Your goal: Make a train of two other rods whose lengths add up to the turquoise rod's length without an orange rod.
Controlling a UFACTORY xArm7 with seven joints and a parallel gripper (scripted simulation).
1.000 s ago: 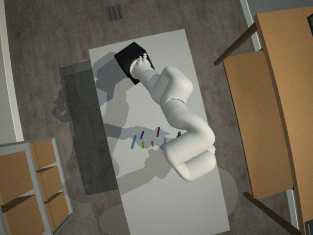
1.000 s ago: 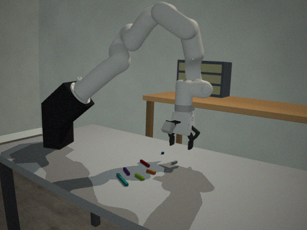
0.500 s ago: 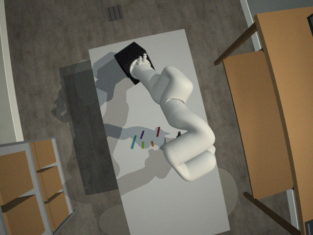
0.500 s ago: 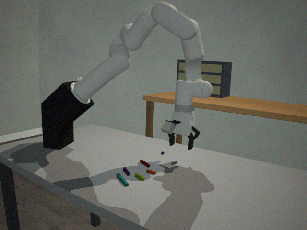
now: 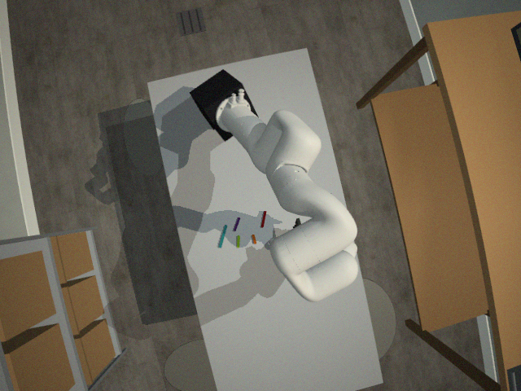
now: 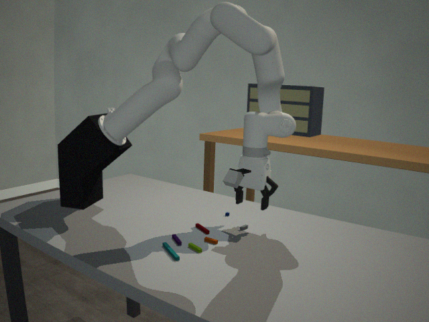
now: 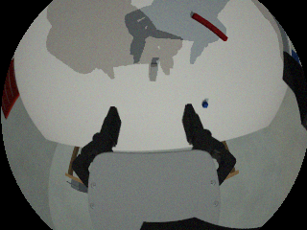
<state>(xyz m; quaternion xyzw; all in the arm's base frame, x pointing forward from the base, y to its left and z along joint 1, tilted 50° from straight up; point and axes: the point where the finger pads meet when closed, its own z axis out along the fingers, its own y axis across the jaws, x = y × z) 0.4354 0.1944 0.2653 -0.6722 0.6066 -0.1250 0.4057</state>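
Observation:
My gripper [image 6: 251,202] hangs open and empty well above the table, behind the rods; its fingers show in the wrist view [image 7: 153,129]. On the table lie a turquoise rod [image 6: 170,251], a purple rod [image 6: 176,239], a lime rod [image 6: 194,247], an orange rod [image 6: 210,240], a red rod [image 6: 202,228], a short grey rod [image 6: 243,227] and a tiny blue rod [image 6: 226,214]. All lie apart from each other. In the overhead view the turquoise rod [image 5: 223,235], the purple rod [image 5: 236,223], the lime rod [image 5: 238,241], the orange rod [image 5: 253,239] and the red rod [image 5: 263,218] show; the arm hides the rest.
The arm's black base [image 6: 81,162] stands at the table's far left end. A wooden table [image 6: 322,145] with a dark shelf box [image 6: 285,107] stands behind. A shelf unit [image 5: 45,307] stands on the floor beside the table.

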